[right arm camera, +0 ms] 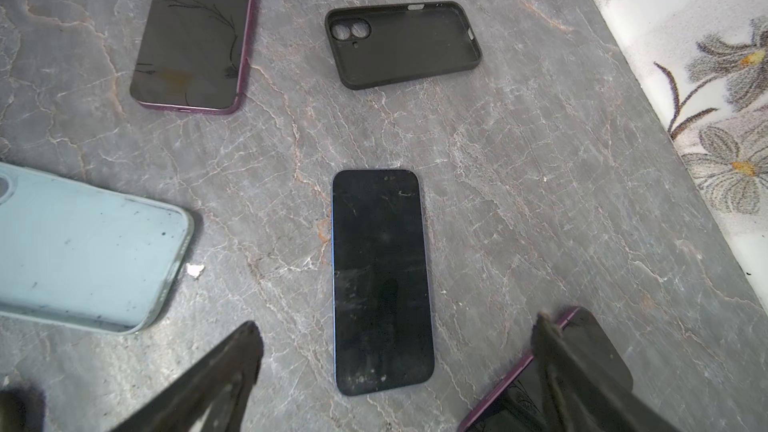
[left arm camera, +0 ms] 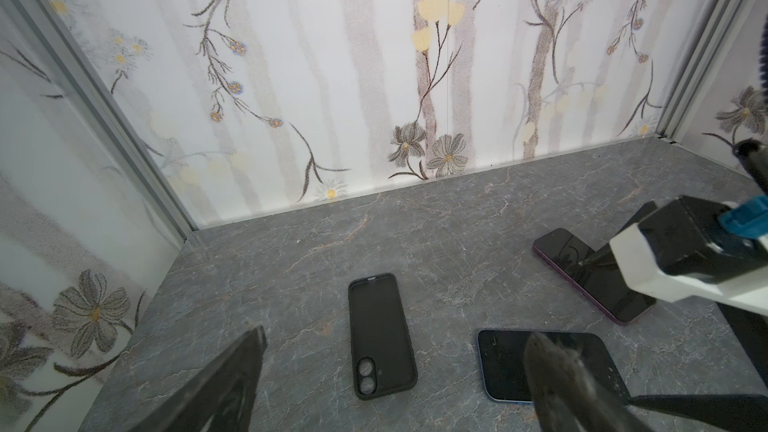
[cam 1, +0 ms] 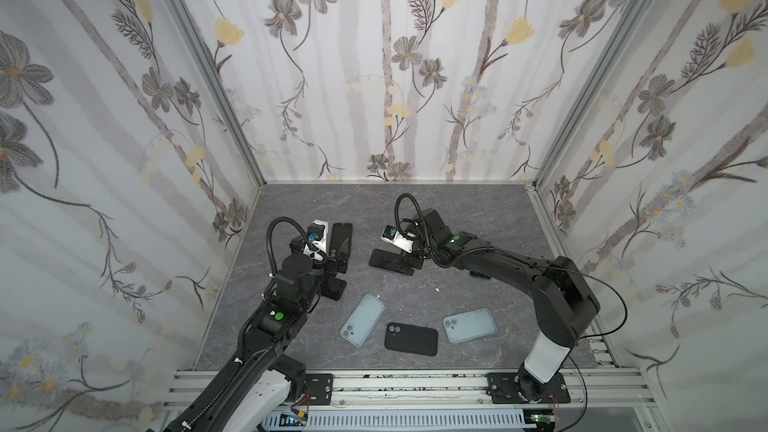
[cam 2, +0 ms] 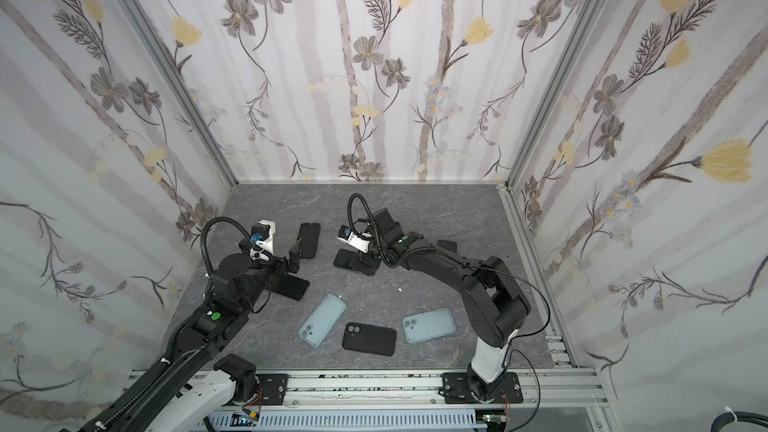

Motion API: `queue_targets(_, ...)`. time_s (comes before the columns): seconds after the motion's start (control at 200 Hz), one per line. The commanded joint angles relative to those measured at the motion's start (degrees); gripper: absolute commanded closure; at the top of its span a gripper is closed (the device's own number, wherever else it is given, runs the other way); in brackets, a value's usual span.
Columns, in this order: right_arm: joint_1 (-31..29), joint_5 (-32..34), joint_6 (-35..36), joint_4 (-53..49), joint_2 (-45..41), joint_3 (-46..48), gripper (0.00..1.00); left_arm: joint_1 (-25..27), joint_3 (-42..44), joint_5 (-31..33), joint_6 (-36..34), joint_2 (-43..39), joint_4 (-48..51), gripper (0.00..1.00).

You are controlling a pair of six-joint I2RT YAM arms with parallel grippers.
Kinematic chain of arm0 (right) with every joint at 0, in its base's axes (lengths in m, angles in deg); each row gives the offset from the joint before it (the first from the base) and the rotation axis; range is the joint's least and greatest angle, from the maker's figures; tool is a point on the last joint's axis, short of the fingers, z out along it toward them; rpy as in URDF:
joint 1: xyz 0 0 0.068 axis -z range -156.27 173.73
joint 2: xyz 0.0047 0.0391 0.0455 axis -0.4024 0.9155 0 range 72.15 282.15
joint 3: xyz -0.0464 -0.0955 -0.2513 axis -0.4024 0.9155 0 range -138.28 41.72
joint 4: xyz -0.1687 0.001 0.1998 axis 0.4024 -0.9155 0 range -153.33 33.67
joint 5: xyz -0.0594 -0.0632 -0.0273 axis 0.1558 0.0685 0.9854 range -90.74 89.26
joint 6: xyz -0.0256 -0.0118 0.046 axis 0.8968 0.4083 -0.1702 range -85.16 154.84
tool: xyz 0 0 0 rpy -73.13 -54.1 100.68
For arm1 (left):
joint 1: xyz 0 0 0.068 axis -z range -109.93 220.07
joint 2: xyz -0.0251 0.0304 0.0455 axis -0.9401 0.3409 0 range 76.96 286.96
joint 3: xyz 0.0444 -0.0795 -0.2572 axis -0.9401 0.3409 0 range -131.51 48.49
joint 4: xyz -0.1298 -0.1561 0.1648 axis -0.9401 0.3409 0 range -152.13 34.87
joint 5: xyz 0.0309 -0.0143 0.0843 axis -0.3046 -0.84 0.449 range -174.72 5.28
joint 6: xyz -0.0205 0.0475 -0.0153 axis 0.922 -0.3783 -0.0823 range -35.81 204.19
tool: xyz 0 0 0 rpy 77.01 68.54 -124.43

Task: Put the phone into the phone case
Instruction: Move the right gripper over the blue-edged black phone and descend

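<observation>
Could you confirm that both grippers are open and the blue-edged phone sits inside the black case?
Not quite: the blue-edged phone lies on the table, apart from the empty black case, as the right wrist view shows. The left gripper and right gripper are indeed open.

my hand (right arm camera: 395, 324): fingers (right arm camera: 216, 376) spread, holding nothing | dark phone (right arm camera: 382, 243): flat on worktop (right arm camera: 540, 160) between them | black case (right arm camera: 403, 43): hollow up, apart from it | pale blue case (right arm camera: 83, 247): nearby
</observation>
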Motion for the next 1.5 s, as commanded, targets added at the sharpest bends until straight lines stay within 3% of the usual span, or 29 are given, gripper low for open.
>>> queue_targets(0.0, 0.4, -1.3, 0.4, -0.9, 2.0, -1.8, 0.0, -0.1, 0.3, 1.5, -0.8, -0.1, -2.1, 0.02)
queue_targets(1.494, 3.3, -5.7, -0.6, -11.3, 21.8, -16.4, 0.0, -0.7, 2.5, 0.5, -3.6, 3.4, -4.3, 0.0)
